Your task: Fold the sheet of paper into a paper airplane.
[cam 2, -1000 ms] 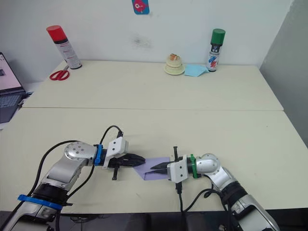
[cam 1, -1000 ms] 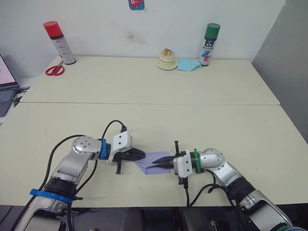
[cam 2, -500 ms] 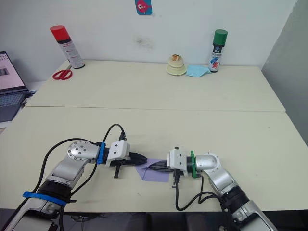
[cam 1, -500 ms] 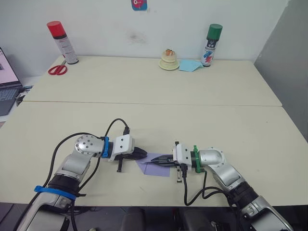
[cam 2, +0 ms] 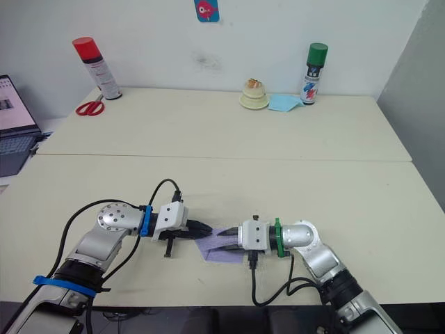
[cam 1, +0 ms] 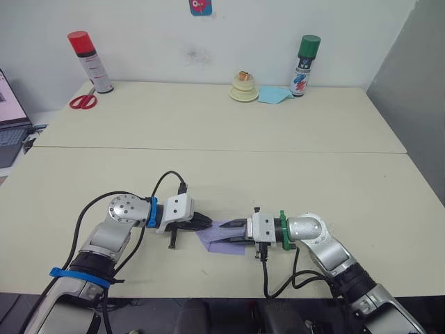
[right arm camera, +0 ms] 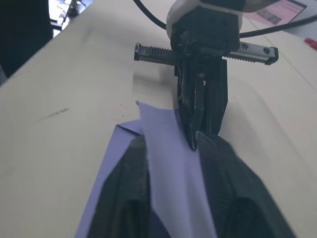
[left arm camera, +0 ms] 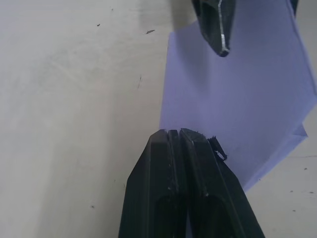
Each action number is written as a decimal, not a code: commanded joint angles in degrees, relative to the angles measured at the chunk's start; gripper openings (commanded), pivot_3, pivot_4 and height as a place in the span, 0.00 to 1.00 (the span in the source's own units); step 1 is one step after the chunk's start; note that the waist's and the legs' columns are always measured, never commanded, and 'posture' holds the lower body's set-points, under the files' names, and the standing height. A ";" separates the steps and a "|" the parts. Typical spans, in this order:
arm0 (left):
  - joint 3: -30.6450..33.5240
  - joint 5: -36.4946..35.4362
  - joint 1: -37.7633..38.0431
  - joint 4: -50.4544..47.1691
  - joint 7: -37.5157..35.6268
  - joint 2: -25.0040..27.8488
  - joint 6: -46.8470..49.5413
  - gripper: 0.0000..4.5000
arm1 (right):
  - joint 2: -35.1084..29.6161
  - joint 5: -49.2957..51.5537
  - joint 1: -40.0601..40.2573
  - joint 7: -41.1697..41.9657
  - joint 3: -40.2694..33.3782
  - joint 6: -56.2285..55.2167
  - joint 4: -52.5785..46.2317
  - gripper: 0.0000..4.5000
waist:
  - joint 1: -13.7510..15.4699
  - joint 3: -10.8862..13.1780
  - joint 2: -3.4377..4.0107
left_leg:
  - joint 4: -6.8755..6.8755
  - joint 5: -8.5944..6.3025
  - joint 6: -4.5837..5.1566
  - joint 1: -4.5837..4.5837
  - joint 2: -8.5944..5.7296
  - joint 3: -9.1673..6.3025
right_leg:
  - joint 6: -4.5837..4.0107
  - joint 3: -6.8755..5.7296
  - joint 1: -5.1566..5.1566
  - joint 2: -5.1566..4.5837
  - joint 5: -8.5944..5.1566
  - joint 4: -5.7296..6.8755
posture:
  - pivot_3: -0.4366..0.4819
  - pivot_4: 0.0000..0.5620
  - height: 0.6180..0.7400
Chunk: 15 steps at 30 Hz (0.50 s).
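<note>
My left gripper (left arm camera: pixel 179 136) has its two fingers pressed together, tips on the left edge of the sheet of paper (cam 1: pixel 224 238). My right gripper (right arm camera: pixel 171 144) is opening, releasing a raised fold of the same sheet from between its fingers. The paper lies near the front edge of the table (cam 1: pixel 208 139), between both grippers.

Sheet of paper (cam 1: pixel 224 236) plain lavender-purple on a pale cream table (cam 1: pixel 208 139). Both hands black-fingered: left hand (cam 1: pixel 201 223) behind a blue wrist band, right hand (cam 1: pixel 233 232) behind a green one. Far edge: red-capped spray can (cam 1: pixel 90 61), green-capped spray can (cam 1: pixel 303 65), red-handled scissors (cam 1: pixel 82 101).
</note>
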 commanded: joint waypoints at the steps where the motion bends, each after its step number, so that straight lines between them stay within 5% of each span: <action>1: -1.25 1.74 2.26 0.52 0.71 0.04 4.76 0.08 | -0.33 -4.07 -0.71 -1.73 1.60 -5.56 -1.24 0.36 | -0.03 0.00 0.00 | 0.00 0.00 0.00 0.00 0.00 0.00 | 0.00 0.00 0.00 0.00 0.00 0.00 | 0.48 0.27 0.98; 15: -0.14 1.30 2.72 -2.48 0.97 0.12 8.53 0.08 | 2.92 -12.44 -3.83 -9.54 4.63 -15.85 7.55 0.36 | -0.03 0.00 0.00 | -0.05 0.00 0.00 0.00 0.01 0.01 | -0.02 0.02 -0.02 0.00 -0.01 -0.01 | 0.48 0.27 0.98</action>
